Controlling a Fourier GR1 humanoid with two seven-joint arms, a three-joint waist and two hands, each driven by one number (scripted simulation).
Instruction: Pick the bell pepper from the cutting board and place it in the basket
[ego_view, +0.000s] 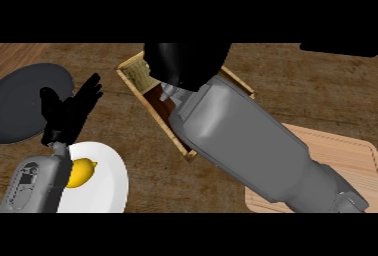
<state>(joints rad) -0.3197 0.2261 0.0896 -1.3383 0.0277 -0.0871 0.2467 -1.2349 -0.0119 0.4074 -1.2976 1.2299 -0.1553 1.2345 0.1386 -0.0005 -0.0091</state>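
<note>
My right forearm (251, 145) reaches from the lower right across the wooden basket (136, 71) at the top middle. My right hand (184, 62) is a black mass over the basket's inside and hides most of it. No bell pepper shows in this view, neither on the light wooden cutting board (347, 150) at the right nor in the part of the basket I can see. My left hand (70, 107) rests open at the left, fingers up, apart from the basket.
A white plate (111, 192) at the lower left holds a yellow lemon (83, 172), partly behind my left forearm. A dark round plate (29, 102) lies at the far left. A black object (339, 49) sits at the top right corner.
</note>
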